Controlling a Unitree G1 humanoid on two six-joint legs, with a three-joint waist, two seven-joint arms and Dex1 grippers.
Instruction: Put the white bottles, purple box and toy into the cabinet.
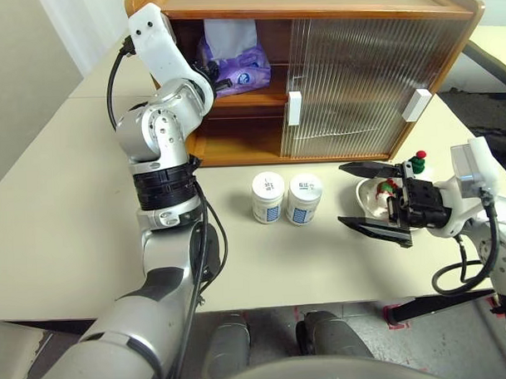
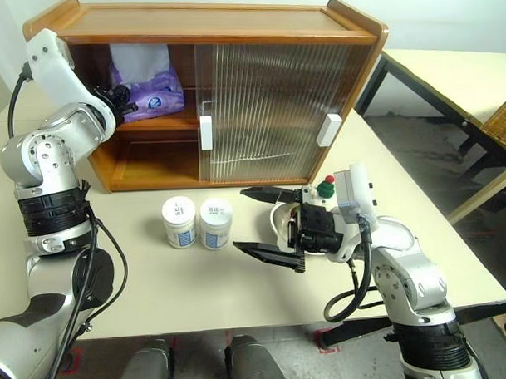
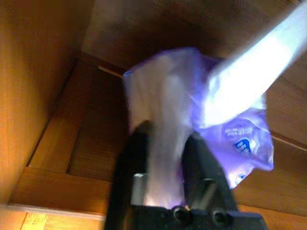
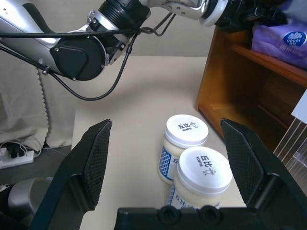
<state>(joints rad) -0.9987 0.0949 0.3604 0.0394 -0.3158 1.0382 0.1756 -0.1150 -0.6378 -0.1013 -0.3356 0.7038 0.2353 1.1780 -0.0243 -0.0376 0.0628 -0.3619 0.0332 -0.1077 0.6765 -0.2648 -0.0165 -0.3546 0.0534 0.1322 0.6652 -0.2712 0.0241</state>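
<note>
Two white bottles stand side by side on the table in front of the wooden cabinet, between the robot's arms. On the upper shelf, the left gripper has its fingers around the pale end of the purple box's wrapping; whether they pinch it cannot be told. Pulling back now could drag the box out. The right gripper hangs wide open and empty beside the toy.
</note>
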